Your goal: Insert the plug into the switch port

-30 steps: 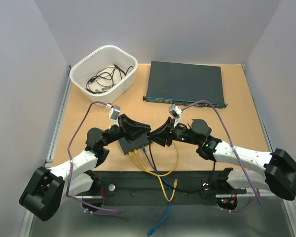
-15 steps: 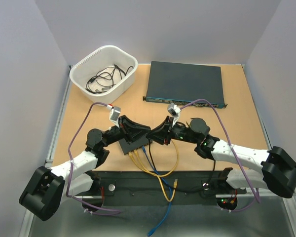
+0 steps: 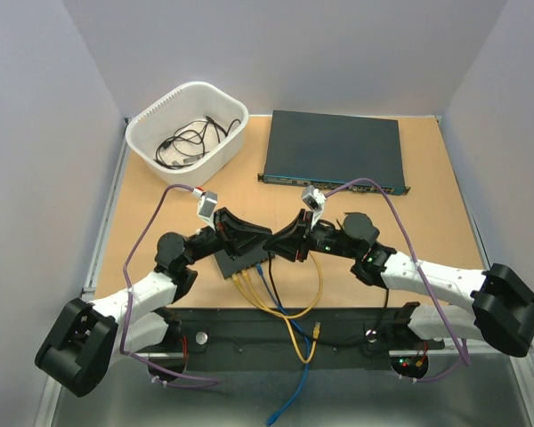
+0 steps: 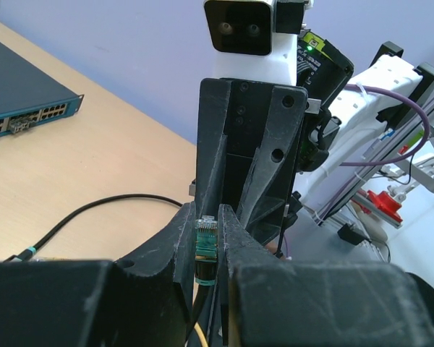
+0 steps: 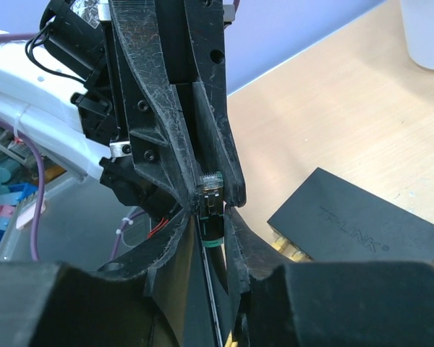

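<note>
Beside switch [image 5: 362, 224], left pincer [image 4: 206, 215] grips plug, right pincer [image 5: 211, 196] part open around it

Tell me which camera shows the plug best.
Left wrist: the plug is centred and sharp, clear head over green boot, in the left gripper. The right wrist shows it too, darker, between the right gripper fingers. The top view hides it where both meet.

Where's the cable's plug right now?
In both wrist views the plug sits where the left gripper and right gripper meet tip to tip, at the table's near middle, just right of the small black box.
</note>
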